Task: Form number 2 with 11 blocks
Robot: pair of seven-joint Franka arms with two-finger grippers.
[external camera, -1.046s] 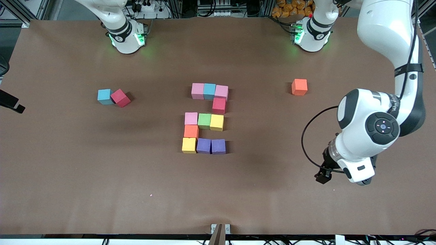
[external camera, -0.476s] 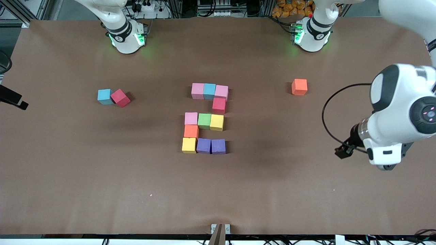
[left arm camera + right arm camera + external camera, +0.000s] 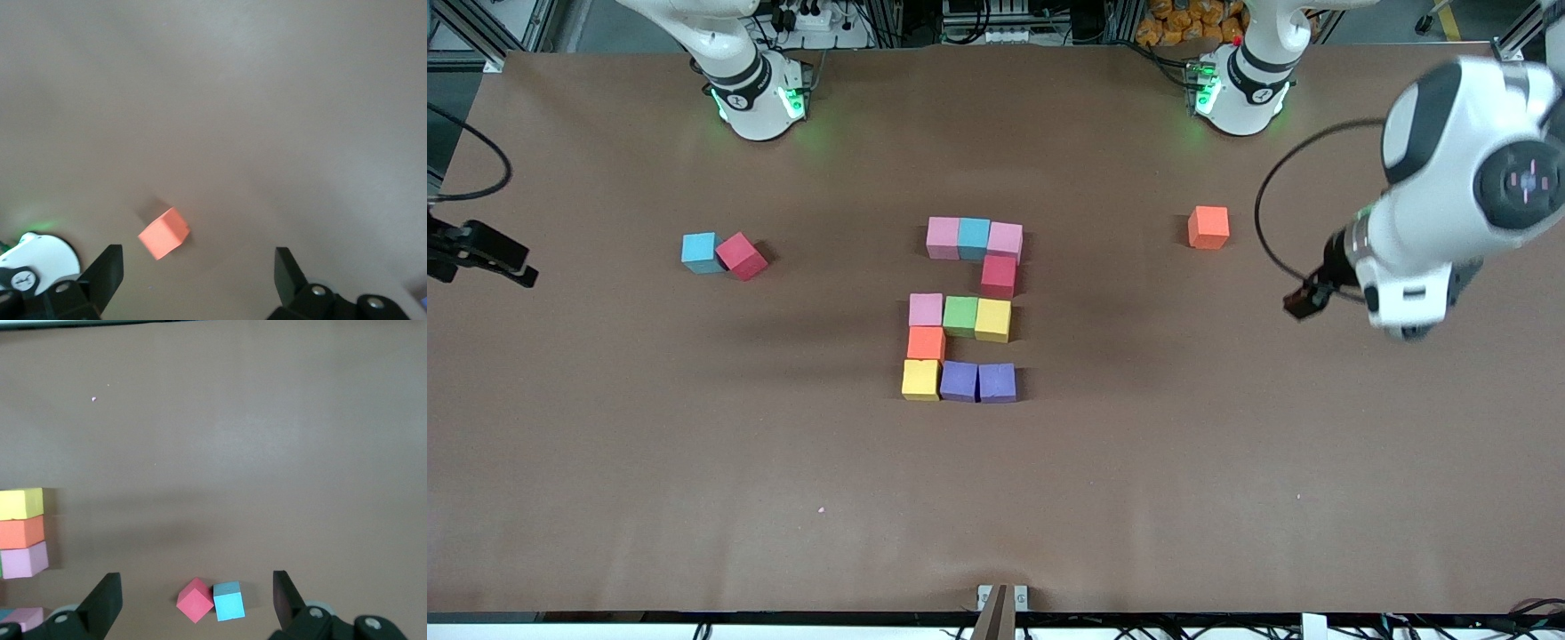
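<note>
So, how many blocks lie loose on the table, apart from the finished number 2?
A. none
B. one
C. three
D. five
C: a light blue block touching a crimson block toward the right arm's end, and a lone orange block toward the left arm's end, all apart from the number 2.

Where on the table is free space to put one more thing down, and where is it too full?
Free: the wide strip of table nearer the front camera than the number 2; also between it and the lone orange block, and between it and the light blue and crimson pair. Crowded: only inside the digit's notches.
</note>
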